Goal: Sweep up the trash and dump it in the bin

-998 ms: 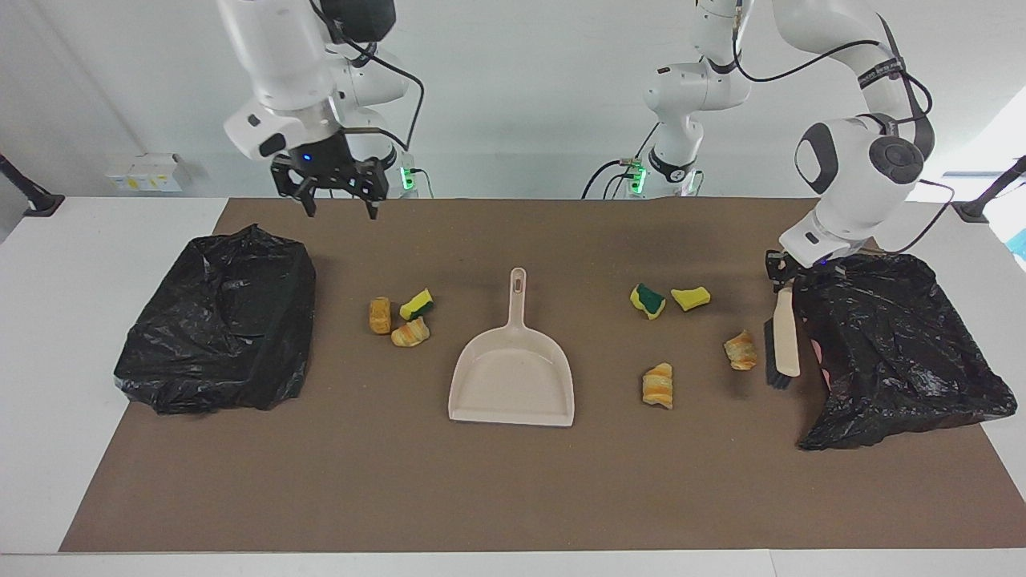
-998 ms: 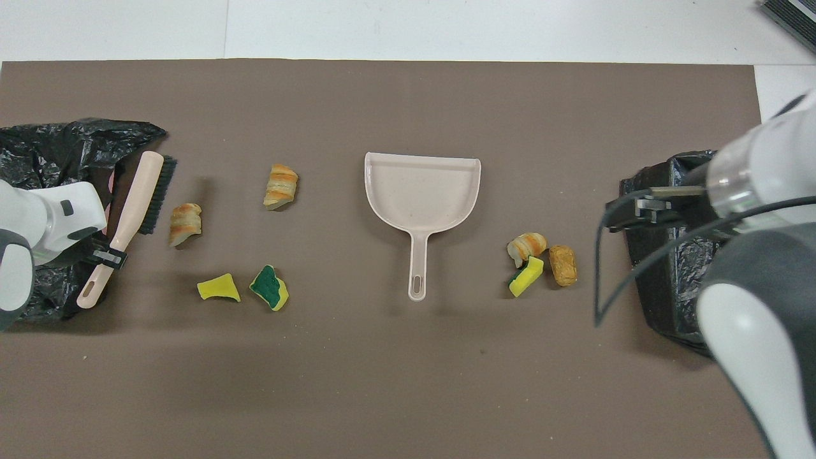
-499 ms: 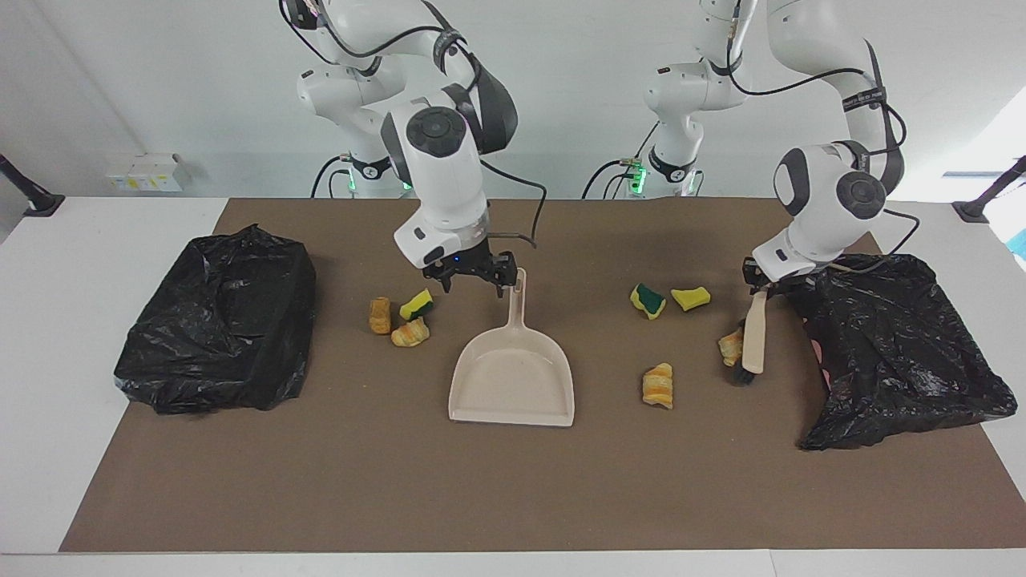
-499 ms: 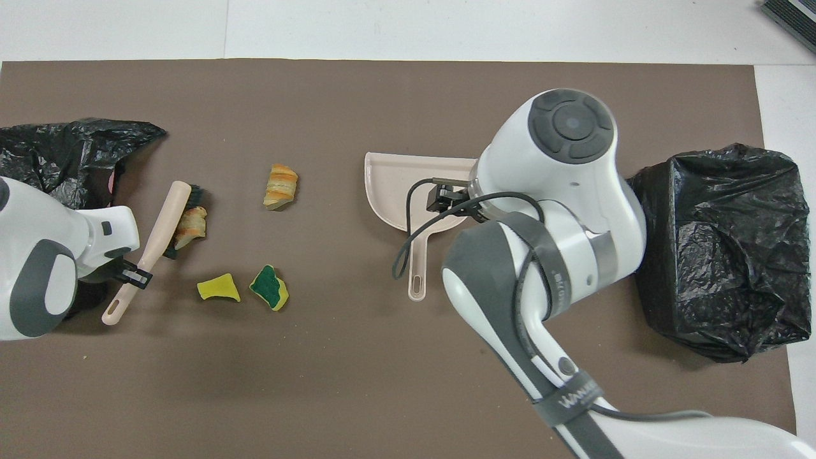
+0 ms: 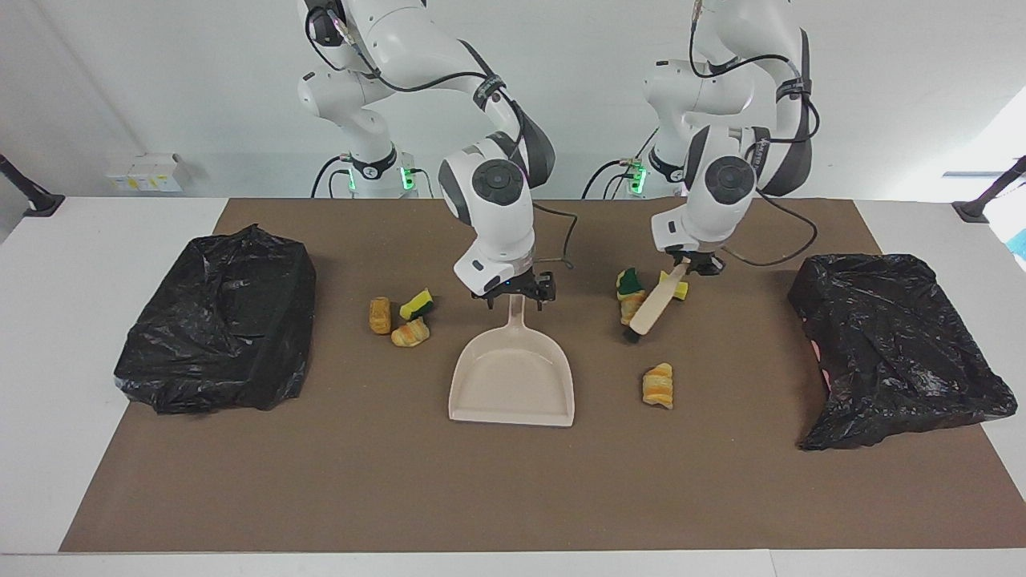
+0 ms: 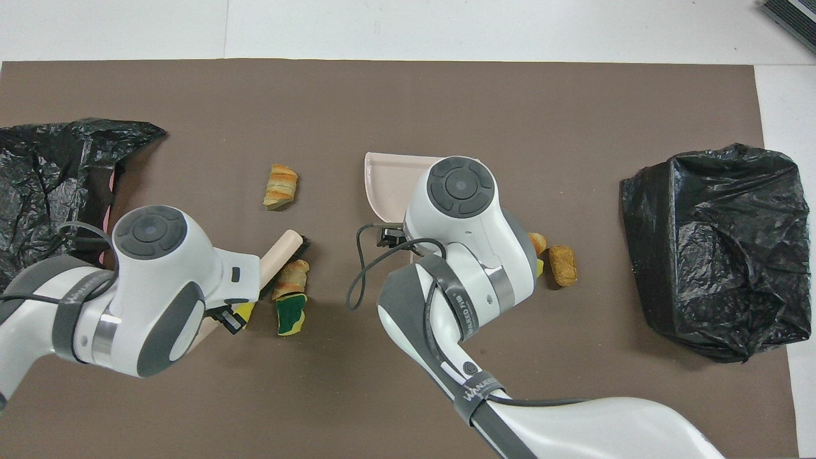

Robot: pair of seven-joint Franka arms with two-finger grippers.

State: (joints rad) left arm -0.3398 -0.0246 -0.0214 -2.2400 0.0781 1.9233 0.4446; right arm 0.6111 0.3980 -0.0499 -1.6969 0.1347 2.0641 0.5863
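Take twelve o'clock as the way the robots face. Nearest them, the left gripper [image 5: 694,271] is clenched on the brush [image 5: 651,311] handle. The bristles are against a trash cluster [image 5: 630,292] of three pieces at the dustpan [image 5: 513,377] handle's nine o'clock. The right gripper [image 5: 513,296] is spread, a finger on either side of that handle. Three more pieces [image 5: 405,316] lie at its three o'clock. Farther out, a lone bread piece [image 5: 659,385] sits at the pan's nine. One bag [image 5: 216,320] fills the table's three o'clock end and the other bag [image 5: 890,344] its nine.

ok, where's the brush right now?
The brush is held by the left gripper, tilted, bristles down against a bread piece and green sponge chunk, between the dustpan and the left arm's bin bag.
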